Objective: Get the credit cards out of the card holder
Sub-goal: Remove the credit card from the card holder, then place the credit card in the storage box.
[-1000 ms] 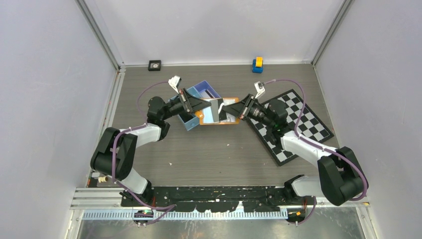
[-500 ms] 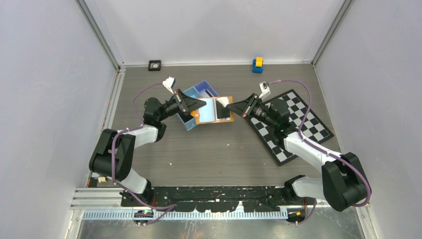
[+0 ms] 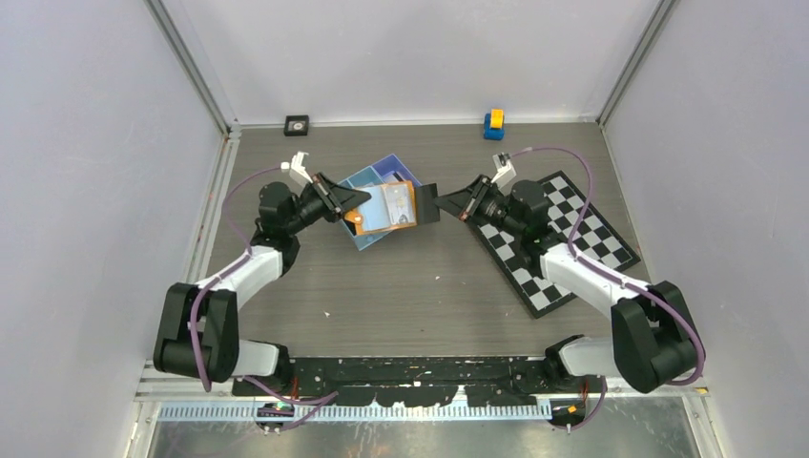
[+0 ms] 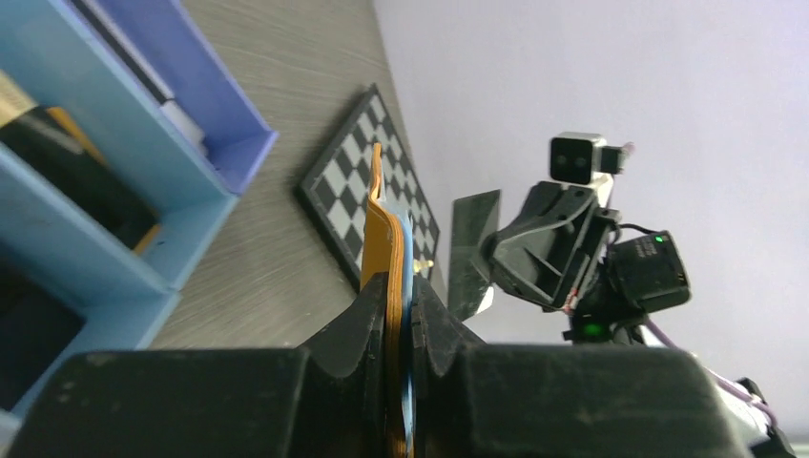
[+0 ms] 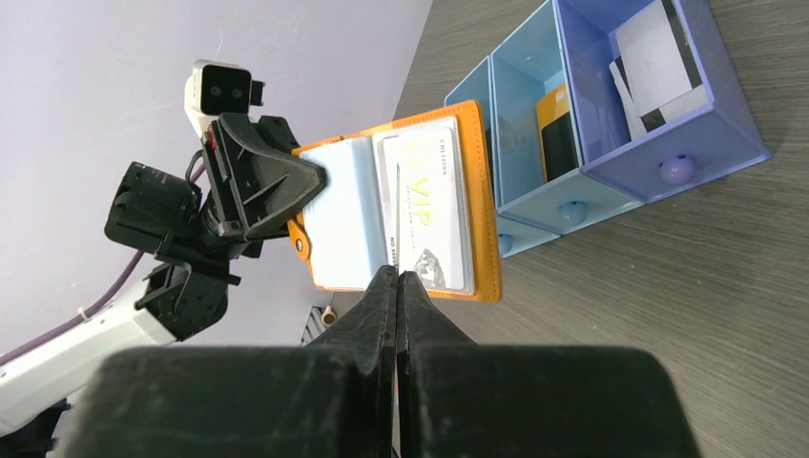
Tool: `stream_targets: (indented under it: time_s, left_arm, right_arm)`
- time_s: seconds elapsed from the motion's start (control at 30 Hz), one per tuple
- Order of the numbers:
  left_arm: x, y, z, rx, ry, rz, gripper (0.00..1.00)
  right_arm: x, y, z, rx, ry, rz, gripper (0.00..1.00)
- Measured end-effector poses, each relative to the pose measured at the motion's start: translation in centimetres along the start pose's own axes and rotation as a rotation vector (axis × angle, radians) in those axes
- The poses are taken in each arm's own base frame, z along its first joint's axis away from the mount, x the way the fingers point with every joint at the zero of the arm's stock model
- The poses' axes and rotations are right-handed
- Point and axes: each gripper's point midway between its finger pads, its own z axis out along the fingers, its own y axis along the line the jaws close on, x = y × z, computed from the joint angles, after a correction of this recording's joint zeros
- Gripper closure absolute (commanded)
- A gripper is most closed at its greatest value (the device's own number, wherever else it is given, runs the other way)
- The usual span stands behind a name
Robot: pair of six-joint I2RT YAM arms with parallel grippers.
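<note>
Right pincer: the right pincer (image 5: 398, 280) was shut tight, its two black fingers pressed on a thin rectangular dark grey card (image 4: 474, 243). In the right wrist view only the card's edge showed, as a fine line rising from the fingertips.
Held card: the dark grey card sat just right of centre in the top view, close beside the wallet's right edge. Whether the two touched could not be told.
Left pincer: the left pincer (image 4: 399, 291) was clamped on the left edge of a small leather-look folding orange card holder (image 5: 483, 205), with the orange cover and pale blue lining squeezed between its fingers.
Card holder: it was open at the centre of the top view, overlapping the right part of the tray. Its pale inside faced the right pincer.
Card in holder: a pale flat rectangular VIP card (image 5: 425, 215) lay in the right-hand sleeve, and the left page looked plain pale blue.
Tray: a three-compartment plastic light blue tray (image 5: 668, 134) lay at the upper right of the right wrist view. A white-and-black card (image 5: 658, 52) lay in its rightmost compartment and a yellow-orange card (image 5: 556, 134) in the middle one.
Tabletop: the grey wood-grain tabletop (image 3: 410, 286) carried the tray.
Mat: a black-and-white chequered mat (image 3: 572, 239) lay right of centre in the top view, beneath the right arm.
</note>
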Motion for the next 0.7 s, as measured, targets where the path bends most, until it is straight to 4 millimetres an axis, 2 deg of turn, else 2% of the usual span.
stream_targets:
  time_s: [0.1,0.27,0.47,0.6,0.7]
  left_arm:
    - [-0.7,1.2,-0.9,-0.056,-0.037,-0.008,1.0]
    - [-2.3,3.5,-4.0,-0.185,-0.162,-0.026,1.0]
    - [-3.5,3.1,-6.4,-0.261,-0.283,0.02,1.0]
    - [-4.2,3.1,-7.9,-0.307,-0.359,0.045,1.0]
    - [-4.6,3.2,-9.2,-0.347,-0.421,0.064,1.0]
  right_arm:
    - [-0.3,-0.2,0.6,0.017,0.008,-0.006,0.99]
    - [-1.3,-0.4,2.4,0.034,0.019,-0.02,1.0]
    - [-1.1,-2.0,5.7,0.058,0.079,-0.021,0.99]
    - [0.2,-3.5,7.4,0.091,0.139,-0.024,1.0]
    - [1.0,-3.5,8.6,0.099,0.177,-0.041,0.99]
